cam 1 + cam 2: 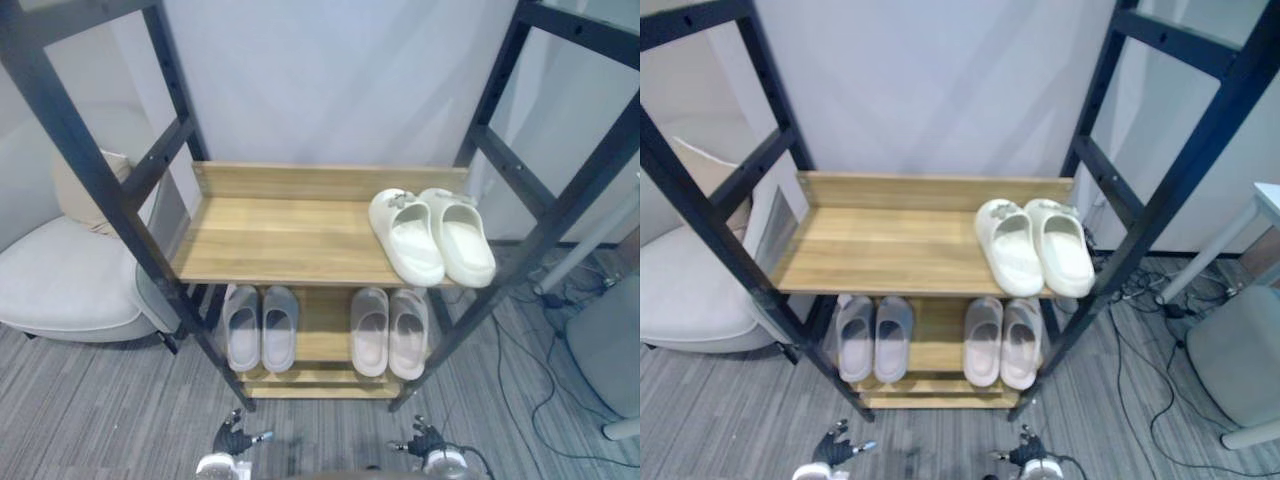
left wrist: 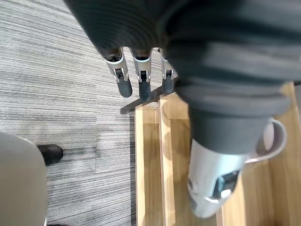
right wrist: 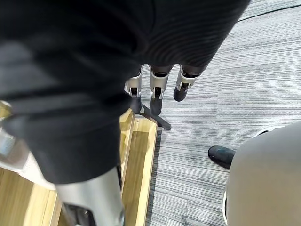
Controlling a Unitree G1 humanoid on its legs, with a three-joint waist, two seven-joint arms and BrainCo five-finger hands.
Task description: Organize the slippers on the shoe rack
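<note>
L hand hangs low in front of the rack. Fingers are straight and loosely spread, w/ nothing in them. R hand is level w/ it and off to its right, in the same state: fingers relaxed and apart, carrying nothing. Neither hand touches rack or slipper.

Just ahead of L hand, on the lower shelf, is the grey pair, side by side and touching. Just ahead of R hand on the same shelf is the pinkish pair, also side by side. The two pairs are apart w/ bare wood btw them.

Up and ahead of R hand, on the upper shelf, is the white pair. It lies close together at the far right end, a bit angled, w/ the near ends at or slightly over the front edge. The shelf stretch above L hand is bare.

Out to the left of L hand is a pale armchair.

Progress, my read: close to done. 3 pairs are shelved and matched, and I see no loose slipper on the grey floor round the hands. What's left is prob. only squaring up the white pair and pushing it back from the edge.
</note>
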